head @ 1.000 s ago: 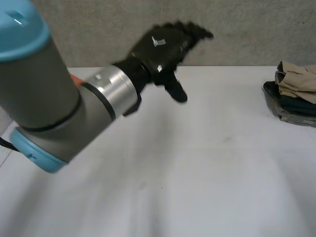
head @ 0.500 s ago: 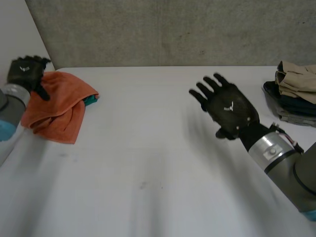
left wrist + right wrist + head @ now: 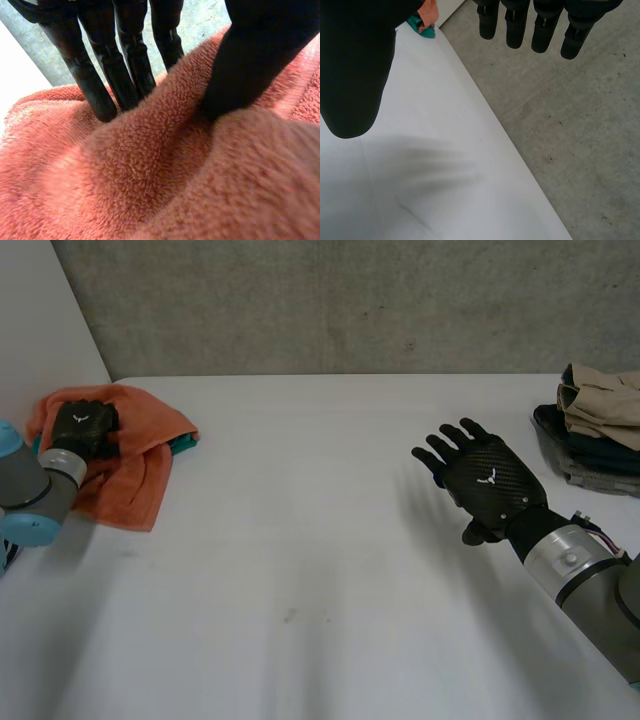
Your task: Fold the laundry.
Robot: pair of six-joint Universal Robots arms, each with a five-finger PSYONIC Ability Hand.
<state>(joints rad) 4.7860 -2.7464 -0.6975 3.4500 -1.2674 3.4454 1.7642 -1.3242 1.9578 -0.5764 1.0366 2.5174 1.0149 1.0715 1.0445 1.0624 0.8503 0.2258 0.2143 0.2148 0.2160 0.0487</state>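
Note:
An orange towel lies crumpled at the table's far left edge, over a bit of teal cloth. My left hand rests on the towel's left part. In the left wrist view its fingers and thumb dig into the orange towel, pinching a raised ridge of it between them. My right hand hovers over the right half of the table, open with spread fingers and holding nothing. In the right wrist view its fingers show against the grey beyond the table edge.
A stack of folded clothes, tan over dark blue, sits at the table's right edge. The white table stretches bare between the hands. A grey wall stands behind it.
My left arm swung from the middle of the table to the far left, and its hand closed into the orange towel. The right hand came into view and drifted slightly right.

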